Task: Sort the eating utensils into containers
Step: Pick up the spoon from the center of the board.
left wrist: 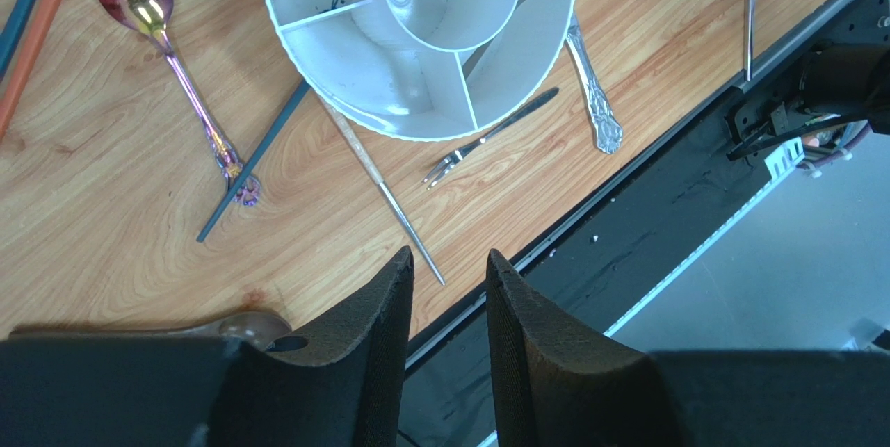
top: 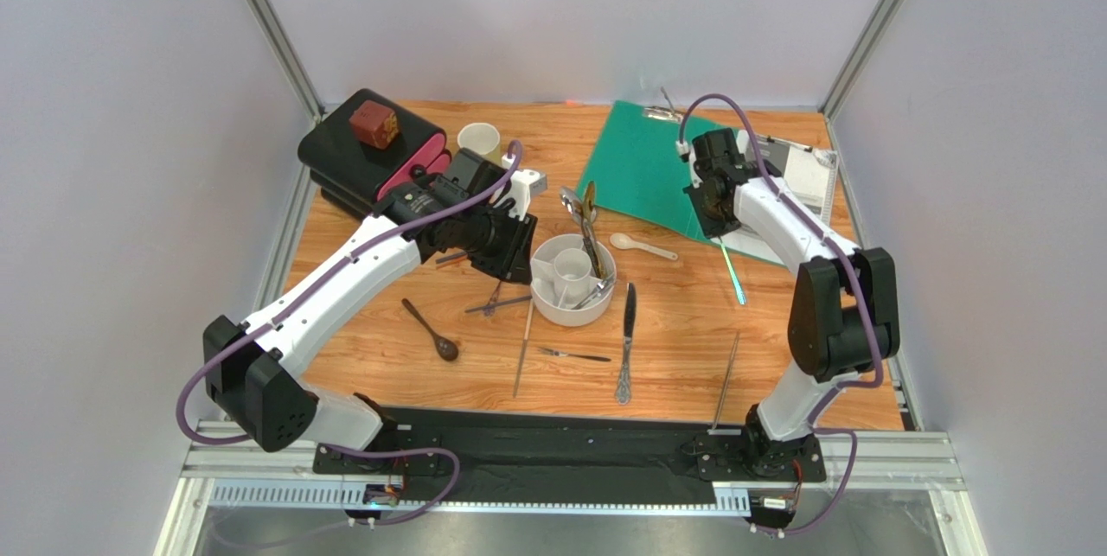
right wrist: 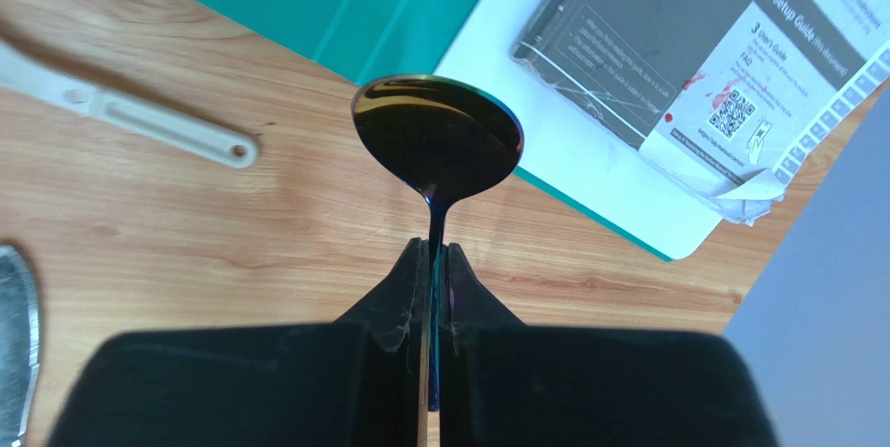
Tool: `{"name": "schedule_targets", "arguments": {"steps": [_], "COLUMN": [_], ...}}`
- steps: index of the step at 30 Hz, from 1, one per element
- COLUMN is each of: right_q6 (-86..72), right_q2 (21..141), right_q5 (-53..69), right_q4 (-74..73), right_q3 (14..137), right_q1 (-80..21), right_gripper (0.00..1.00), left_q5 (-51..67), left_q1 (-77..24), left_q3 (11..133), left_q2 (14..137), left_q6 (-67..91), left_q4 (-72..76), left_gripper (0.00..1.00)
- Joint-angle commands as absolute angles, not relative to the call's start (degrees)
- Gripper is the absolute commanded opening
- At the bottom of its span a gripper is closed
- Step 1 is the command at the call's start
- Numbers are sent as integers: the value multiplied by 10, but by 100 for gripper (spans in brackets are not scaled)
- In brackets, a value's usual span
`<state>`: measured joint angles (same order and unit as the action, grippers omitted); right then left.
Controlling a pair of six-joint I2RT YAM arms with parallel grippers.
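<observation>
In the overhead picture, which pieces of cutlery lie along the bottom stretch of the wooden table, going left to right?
dark brown spoon → thin chopstick → small silver fork → silver knife → second thin chopstick

A round white partitioned holder (top: 572, 312) stood mid-table with several metal utensils (top: 589, 242) leaning in one compartment. Around it lay a dark brown spoon (top: 433, 332), a silver knife (top: 626, 342), a small silver fork (top: 576, 355) and a white plastic spoon (top: 643, 246). An iridescent spoon (right wrist: 439, 139) was pinched by its handle in the right gripper (right wrist: 437, 251).
</observation>
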<state>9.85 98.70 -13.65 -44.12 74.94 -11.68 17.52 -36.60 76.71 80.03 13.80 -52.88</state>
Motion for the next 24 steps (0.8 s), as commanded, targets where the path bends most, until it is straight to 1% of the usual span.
{"name": "schedule_targets", "arguments": {"steps": [1,5,9,15,20,24], "right_q6": [85,69,58,49,35,18], "right_q2": [925,899,893,940,994,1022], "right_q5": [-113,-107,-92,-80,-66,-62], "right_q4": [-442,-441,-437,-432,-433,-433], "right_q3": [751,760,809,895,1002,1040], "right_q1": [-155,-192,-222,-256,-275,-293], "right_gripper": [0,0,0,0,0,0], "left_q5": [174,162,170,178,173,170], "left_q1": [-365,-361,-350,-327,-323,-321], "left_q3": [786,785,772,756,746,737], "left_q2": [801,800,796,786,774,768], "left_q6": [150,164,182,192,192,192], "left_q4": [-509,-494,-473,-464,-464,-464], "left_gripper": [38,38,38,38,38,38]}}
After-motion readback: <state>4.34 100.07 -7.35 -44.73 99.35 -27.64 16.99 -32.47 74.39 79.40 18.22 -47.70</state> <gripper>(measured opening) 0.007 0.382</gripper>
